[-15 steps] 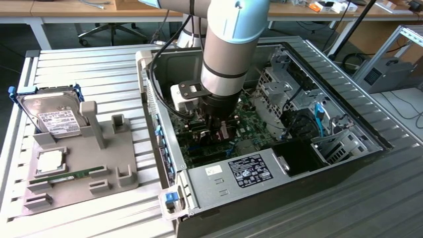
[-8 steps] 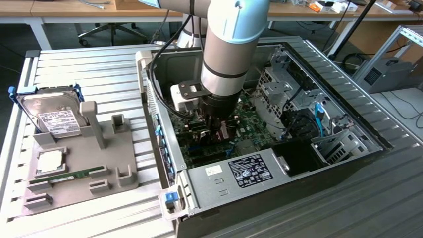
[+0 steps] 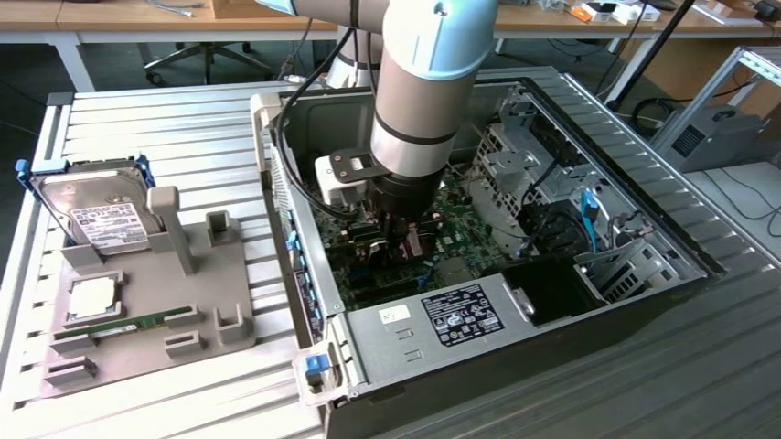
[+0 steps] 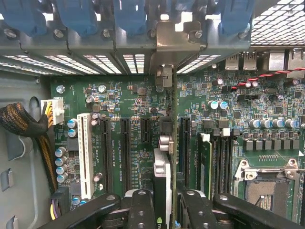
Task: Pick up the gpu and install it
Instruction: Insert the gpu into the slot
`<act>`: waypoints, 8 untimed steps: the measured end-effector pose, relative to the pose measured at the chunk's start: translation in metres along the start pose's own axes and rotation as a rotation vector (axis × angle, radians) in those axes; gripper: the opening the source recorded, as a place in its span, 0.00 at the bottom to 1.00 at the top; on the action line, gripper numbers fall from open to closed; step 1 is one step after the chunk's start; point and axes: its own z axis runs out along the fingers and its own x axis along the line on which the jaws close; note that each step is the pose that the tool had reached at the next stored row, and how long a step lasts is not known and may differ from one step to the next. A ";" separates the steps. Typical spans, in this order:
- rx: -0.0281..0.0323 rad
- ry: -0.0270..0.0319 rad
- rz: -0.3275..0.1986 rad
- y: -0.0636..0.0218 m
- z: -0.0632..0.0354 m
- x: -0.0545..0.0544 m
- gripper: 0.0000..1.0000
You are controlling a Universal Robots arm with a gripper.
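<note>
Install step, insertion phase. Gripper (image 4: 170, 206) is clenched on the gpu (image 4: 163, 169), held edge-on between its fingers, low over the motherboard (image 4: 119, 100) beneath it. Bracket end reaches ahead toward the rear slot openings (image 4: 177, 45). Looks not fully seated; seating calls for edge-to-slot alignment and a straight press.

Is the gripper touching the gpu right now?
Touching. In the wrist view, the gripper has a finger pressed against each face of the edge-on gpu, with no gap showing.
</note>
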 end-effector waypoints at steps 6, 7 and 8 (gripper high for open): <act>-0.0001 0.0001 0.000 0.0000 0.0000 0.000 0.27; -0.0001 0.0000 0.000 0.0000 0.0000 0.000 0.27; -0.0001 0.0000 0.000 0.0000 0.0000 0.000 0.27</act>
